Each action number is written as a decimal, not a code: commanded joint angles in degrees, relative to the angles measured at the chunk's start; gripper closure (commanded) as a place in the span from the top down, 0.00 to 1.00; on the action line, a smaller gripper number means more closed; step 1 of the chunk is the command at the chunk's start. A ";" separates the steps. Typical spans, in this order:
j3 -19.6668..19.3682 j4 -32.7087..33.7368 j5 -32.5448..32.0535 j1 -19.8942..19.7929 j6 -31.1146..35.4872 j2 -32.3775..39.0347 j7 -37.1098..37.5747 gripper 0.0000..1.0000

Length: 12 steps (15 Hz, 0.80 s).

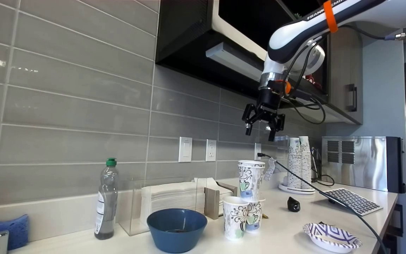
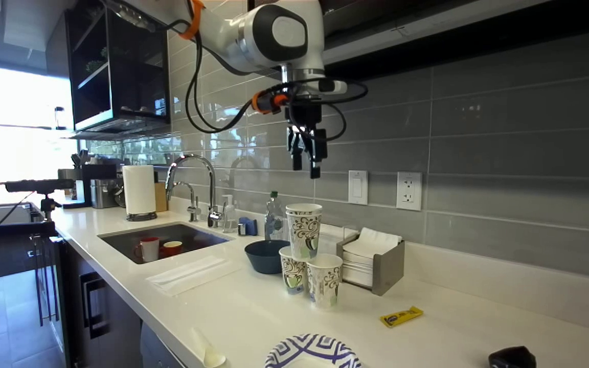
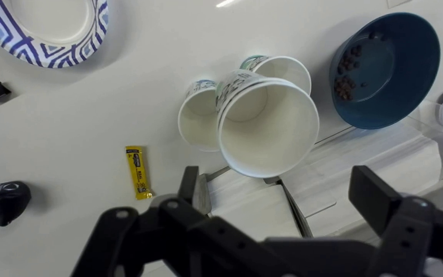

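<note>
Above the smooth white worktop (image 1: 280,231), the jaws stand wide apart, gripping nothing. Below them, off to one side, sits a round dark-blue bowl (image 1: 176,234). Nearly straight beneath the jaws, clear of them, a nested stack of white swirl-printed paper cups (image 1: 251,180), long axis vertical, rests upright on two matching paper cups (image 1: 234,219).

daylight floods through the window (image 2: 23,140), burnt white far left of the blue bowl (image 2: 265,256) in an exterior view, glare splashing the wall tiles (image 2: 229,144) above and left of it! high over that bowl, the black wall cabinet (image 1: 189,44) sinks into gloom. wrist view: soft shadow just left of the bowl, a bright streak on the countertop (image 3: 167,34) farther left, the gripper (image 3: 279,190) below slightly soft.
</note>
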 commanded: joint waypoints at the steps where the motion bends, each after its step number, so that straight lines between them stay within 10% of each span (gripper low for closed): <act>1: -0.01 -2.07 1.54 0.01 2.97 -0.26 -1.22 1.00; 12: 0.03 -4.83 0.01 -0.13 6.39 -0.03 -1.93 1.00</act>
